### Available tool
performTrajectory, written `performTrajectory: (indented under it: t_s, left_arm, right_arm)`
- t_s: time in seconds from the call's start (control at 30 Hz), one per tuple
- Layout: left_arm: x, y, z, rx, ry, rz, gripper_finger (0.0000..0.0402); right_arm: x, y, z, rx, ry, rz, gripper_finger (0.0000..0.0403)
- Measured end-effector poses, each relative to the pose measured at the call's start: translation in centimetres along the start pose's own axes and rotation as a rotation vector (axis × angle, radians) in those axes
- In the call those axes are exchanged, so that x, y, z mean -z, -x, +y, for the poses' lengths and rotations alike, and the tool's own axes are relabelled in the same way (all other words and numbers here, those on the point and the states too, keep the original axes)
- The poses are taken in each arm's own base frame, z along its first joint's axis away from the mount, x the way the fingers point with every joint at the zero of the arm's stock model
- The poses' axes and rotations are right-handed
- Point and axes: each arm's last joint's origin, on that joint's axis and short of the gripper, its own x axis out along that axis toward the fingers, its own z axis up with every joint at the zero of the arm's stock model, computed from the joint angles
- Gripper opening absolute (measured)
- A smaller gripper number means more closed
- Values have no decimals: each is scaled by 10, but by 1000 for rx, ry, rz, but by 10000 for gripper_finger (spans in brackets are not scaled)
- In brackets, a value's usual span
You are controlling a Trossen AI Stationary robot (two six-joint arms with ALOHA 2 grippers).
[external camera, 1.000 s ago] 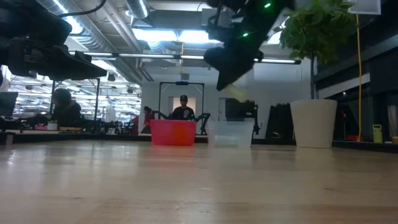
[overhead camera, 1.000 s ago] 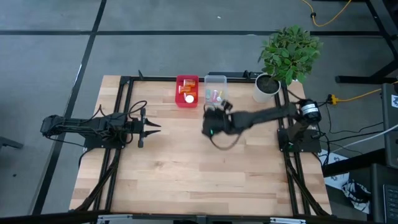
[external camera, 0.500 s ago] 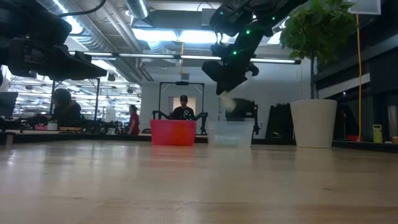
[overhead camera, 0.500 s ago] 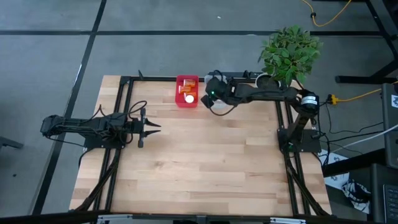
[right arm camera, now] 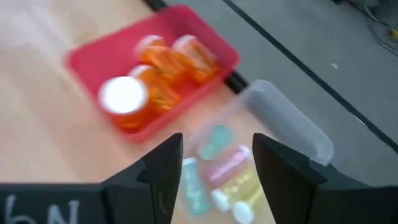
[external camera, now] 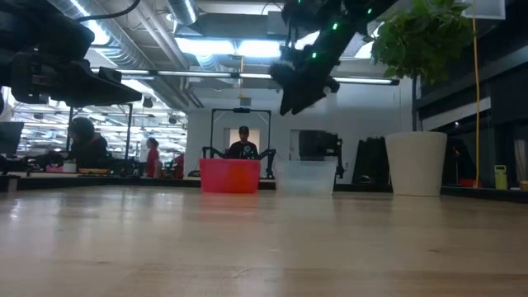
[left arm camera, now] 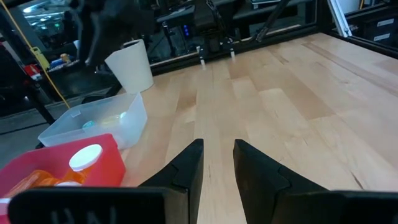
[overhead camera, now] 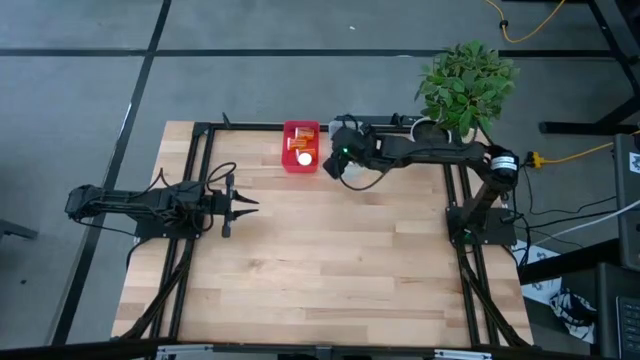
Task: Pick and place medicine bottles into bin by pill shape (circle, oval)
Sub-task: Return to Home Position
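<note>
Orange bottles (right arm camera: 158, 78) lie in the red bin (right arm camera: 221, 50); pale vials (right arm camera: 227, 171) lie in the clear bin (right arm camera: 283, 118) just right of it, upper middle of the high view. The right claw (right arm camera: 216, 144) hangs over the clear bin, released and empty. The left claw (left arm camera: 217, 145), slightly parted, hovers mid-left above the bench (overhead camera: 320, 260).

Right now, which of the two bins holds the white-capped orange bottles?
The red bin holds the orange bottles. The transparent bin beside it holds only slim pale vials, with the right gripper open above it.
</note>
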Motion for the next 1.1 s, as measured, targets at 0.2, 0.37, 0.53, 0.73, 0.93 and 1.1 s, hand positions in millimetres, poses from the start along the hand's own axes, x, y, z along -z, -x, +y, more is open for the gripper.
performTrajectory:
  t_s: [0.2, 0.37, 0.53, 0.73, 0.93, 1.1]
  left_arm:
    - [0, 0, 0, 1, 35, 0, 82]
    - [0, 0, 0, 0, 84, 0, 82]
    - [0, 0, 0, 1, 84, 0, 82]
    - [0, 0, 0, 1, 86, 0, 82]
    - [0, 0, 0, 1, 86, 0, 82]
    - [0, 0, 0, 1, 86, 0, 82]
  right_arm:
    - [1, 41, 20, -172, 122, -20, 197]
    - [8, 59, 32, -275, 215, 4, 197]
    - [14, 65, 42, -295, 247, 21, 197]
    - [16, 70, 48, -312, 266, 13, 197]
    - [28, 64, 50, -385, 221, 74, 197]
    - [58, 46, 58, -564, 321, 91, 197]
